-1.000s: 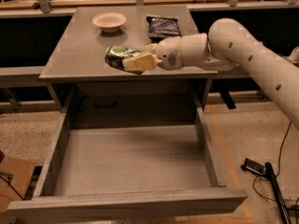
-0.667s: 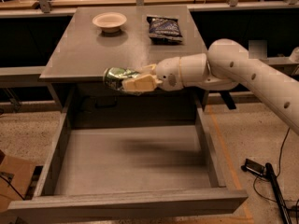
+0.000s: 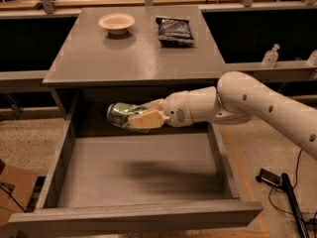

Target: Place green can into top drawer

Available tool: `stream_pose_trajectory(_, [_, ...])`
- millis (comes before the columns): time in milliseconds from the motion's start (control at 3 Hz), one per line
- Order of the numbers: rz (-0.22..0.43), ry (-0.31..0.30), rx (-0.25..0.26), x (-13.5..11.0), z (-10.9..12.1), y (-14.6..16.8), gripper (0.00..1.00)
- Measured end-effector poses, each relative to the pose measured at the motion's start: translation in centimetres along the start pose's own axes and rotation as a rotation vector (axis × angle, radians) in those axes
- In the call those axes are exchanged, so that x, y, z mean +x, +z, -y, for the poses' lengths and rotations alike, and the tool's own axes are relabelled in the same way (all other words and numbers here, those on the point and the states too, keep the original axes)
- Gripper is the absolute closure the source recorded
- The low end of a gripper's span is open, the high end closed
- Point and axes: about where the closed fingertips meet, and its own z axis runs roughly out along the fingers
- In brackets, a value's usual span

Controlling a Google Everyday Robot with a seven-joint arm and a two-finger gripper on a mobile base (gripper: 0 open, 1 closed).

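- Fingers (image 3: 147, 119) pinching the green can (image 3: 118, 114), can lying sideways. Gripper (image 3: 134, 117) sits below the worktop's (image 3: 133, 58) front edge, over the back of the open top drawer (image 3: 138, 175).
- What changed?
- A second ago the can was up at the front edge; now it's dropped below it. Transfer looks nearly done: lower, release. Can seems clear of the drawer floor.
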Motion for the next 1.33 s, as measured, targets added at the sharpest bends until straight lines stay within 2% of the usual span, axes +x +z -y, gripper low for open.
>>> stream_pose_trajectory(333, [-0.024,-0.002,-0.034,0.3,0.3,0.7,1.00])
stream_pose_trajectory(667, [-0.023,0.049,-0.074,3.7,0.4,1.7,1.00])
stream_pose_trajectory(1000, [-0.015,0.104,-0.107,8.7,0.2,3.0,1.00])
stream_pose_trajectory(1333, [-0.035,0.114,-0.128,13.3,0.2,4.8,1.00])
